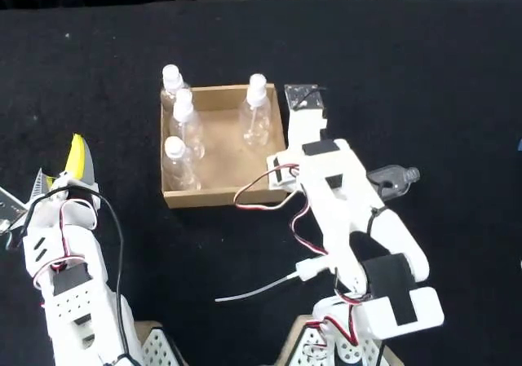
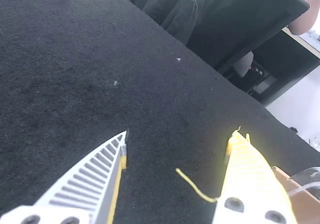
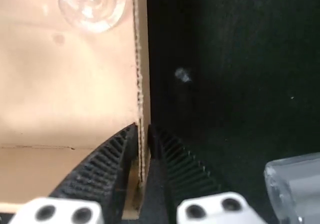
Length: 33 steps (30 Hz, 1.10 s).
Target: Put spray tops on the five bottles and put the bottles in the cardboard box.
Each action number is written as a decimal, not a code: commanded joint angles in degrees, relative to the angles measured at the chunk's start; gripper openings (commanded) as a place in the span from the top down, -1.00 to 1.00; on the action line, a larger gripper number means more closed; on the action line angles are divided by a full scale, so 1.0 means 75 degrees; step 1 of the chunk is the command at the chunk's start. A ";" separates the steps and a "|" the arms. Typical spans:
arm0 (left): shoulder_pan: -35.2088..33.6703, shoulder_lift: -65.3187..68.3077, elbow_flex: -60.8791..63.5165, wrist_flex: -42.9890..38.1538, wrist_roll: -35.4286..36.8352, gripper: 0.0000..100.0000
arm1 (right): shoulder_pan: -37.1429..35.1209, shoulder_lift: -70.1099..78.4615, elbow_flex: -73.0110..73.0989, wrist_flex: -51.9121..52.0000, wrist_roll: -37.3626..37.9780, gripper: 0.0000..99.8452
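So, the right pincer (image 3: 142, 129) is squeezed nearly closed on the side wall of the cardboard box (image 1: 224, 196), one jaw inside and one outside. The left pincer (image 2: 180, 139) is wide open with nothing in it, hanging over bare counter (image 1: 440, 72) well apart from the box.

Four capped bottles (image 1: 257, 109) stand upright at the box, three along the wall opposite the pinch and one near it. I can't tell if the corner one is fully inside. The fifth bottle (image 1: 393, 180) lies on its side on the counter just beside the right arm with no top on it. What looks like its spray top (image 1: 306, 268) lies near that arm's base.

My worry: if that arm pulls or twists while clamped, the thin wall could bend or the box could slide, and those tall bottles would tip. The arm could also nudge the lying bottle and send it rolling off.
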<state>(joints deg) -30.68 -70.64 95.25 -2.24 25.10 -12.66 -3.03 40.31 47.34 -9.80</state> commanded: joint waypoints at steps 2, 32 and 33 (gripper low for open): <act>0.0100 -0.0023 -0.0135 -0.0141 -0.0035 0.41 | -0.0117 -0.0944 0.0311 -0.0023 0.0281 0.98; 0.0100 -0.0023 -0.0147 -0.0141 -0.0035 0.41 | -0.0141 -0.1272 0.0205 0.0141 0.0926 0.58; 0.0100 -0.0023 -0.0147 -0.0141 -0.0035 0.41 | -0.0152 -0.1295 0.0123 0.0188 0.0914 0.55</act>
<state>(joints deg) -30.68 -70.64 95.25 -2.24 25.10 -12.75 -8.75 44.53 47.96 -3.21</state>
